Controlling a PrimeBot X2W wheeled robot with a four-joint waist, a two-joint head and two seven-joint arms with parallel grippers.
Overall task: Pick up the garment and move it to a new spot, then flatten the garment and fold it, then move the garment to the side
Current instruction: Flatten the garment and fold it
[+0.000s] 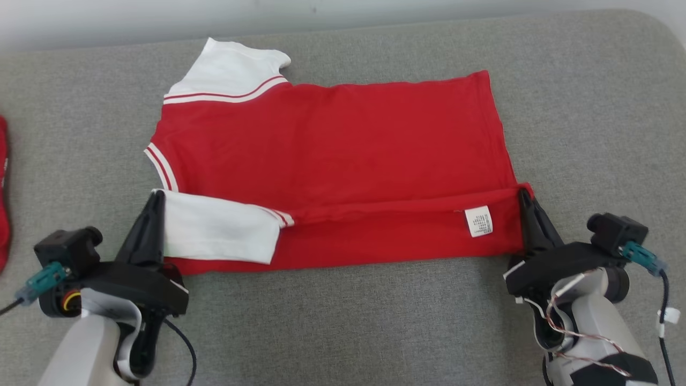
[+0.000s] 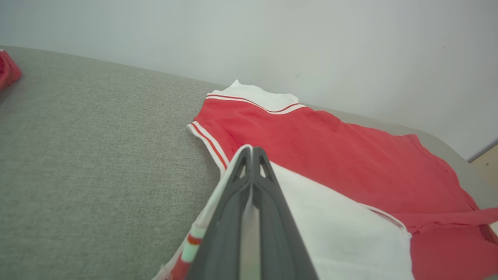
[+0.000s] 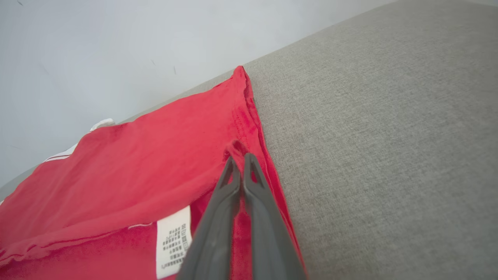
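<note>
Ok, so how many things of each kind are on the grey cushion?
Red sports shirt: 1
Other red cloth, at the left edge: 1
End effectors: 2, the left end effector and the right end effector, both shut on the shirt
Total: 4

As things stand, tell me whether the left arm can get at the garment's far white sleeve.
Probably not yet: the left gripper is shut on the near folded sleeve. Nothing lies in the way across the flat garment to the far sleeve, so once released it looks reachable.
</note>
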